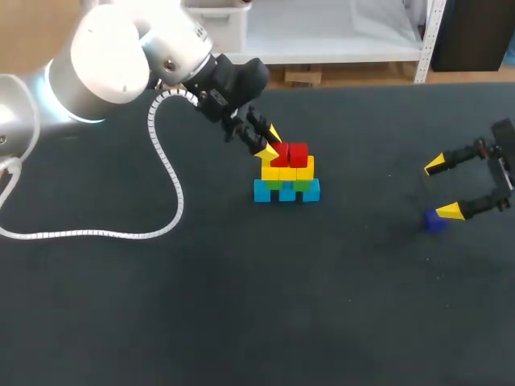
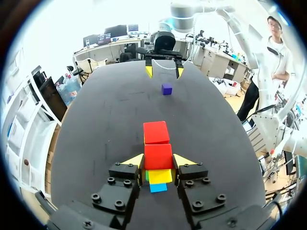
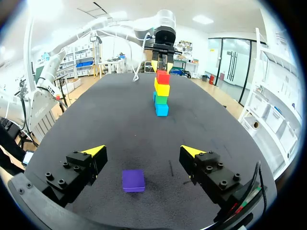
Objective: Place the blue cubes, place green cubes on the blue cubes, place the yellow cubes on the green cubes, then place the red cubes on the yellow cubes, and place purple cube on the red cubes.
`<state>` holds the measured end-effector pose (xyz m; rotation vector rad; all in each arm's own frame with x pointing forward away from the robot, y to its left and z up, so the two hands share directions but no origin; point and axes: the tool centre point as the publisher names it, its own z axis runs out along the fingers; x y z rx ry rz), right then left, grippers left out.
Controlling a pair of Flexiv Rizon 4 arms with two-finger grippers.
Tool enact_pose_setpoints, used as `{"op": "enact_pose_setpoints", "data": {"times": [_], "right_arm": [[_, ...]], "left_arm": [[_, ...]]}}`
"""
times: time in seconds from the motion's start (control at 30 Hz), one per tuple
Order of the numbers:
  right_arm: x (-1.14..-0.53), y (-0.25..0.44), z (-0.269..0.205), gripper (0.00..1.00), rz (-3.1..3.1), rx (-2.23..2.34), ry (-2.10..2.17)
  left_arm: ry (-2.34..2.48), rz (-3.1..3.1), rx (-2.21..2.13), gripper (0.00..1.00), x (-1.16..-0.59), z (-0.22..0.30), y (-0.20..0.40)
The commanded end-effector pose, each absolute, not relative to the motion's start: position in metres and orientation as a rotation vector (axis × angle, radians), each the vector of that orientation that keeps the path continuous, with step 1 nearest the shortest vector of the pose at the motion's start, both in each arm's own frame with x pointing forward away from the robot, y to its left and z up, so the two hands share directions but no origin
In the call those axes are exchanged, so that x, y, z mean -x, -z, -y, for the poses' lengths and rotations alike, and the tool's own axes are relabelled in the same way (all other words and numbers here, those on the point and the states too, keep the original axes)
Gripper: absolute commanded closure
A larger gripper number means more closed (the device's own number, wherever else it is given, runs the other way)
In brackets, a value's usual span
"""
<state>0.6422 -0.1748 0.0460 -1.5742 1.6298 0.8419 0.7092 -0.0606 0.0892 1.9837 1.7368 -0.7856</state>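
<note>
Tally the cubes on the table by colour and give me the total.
blue cube: 3
green cube: 2, as far as the head view shows; they are partly hidden in the stack
yellow cube: 3
red cube: 2
purple cube: 1
Total: 11

Left arm [image 1: 105, 56] stretched to the middle of the desk [image 1: 241, 305], right gripper [image 1: 444, 187] low at the right edge.

The left arm enters from the upper left of the head view, its bulky white joint filling that corner. Its black wrist [image 1: 233, 84] slants down and rightward toward the centre. The left gripper [image 1: 269, 142] points down at an angle, and its two yellow-tipped fingers [image 2: 134, 160] are drawn in against opposite sides of the near red cube [image 2: 158, 155]. Of the right arm [image 1: 503, 153] only a black end piece shows, at the right edge at mid-height. The right gripper points leftward, close above the desk, with its fingers spread wide apart.
</note>
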Motion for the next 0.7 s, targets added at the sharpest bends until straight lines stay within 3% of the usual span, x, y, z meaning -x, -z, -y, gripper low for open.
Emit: {"op": "enact_pose_setpoints", "data": {"times": [0.03,0.47,0.63,0.7], "right_arm": [[-0.6424,-0.0459,0.1749,0.00,-1.629,1.574,-0.842],[-0.6424,-0.0459,0.1749,0.00,-1.629,1.574,-0.842],[-0.6424,-0.0459,0.1749,0.00,-1.629,1.574,-0.842],[-0.6424,-0.0459,0.1749,0.00,-1.629,1.574,-0.842]], "left_arm": [[0.786,-1.737,-1.985,1.00,-0.7110,0.0613,-0.0884],[0.788,-1.738,-1.983,1.00,-0.7125,0.0628,-0.0883],[0.788,-1.735,-1.984,0.92,-0.7129,0.0635,-0.0883],[0.788,-1.734,-1.985,0.84,-0.7130,0.0636,-0.0883]]}}
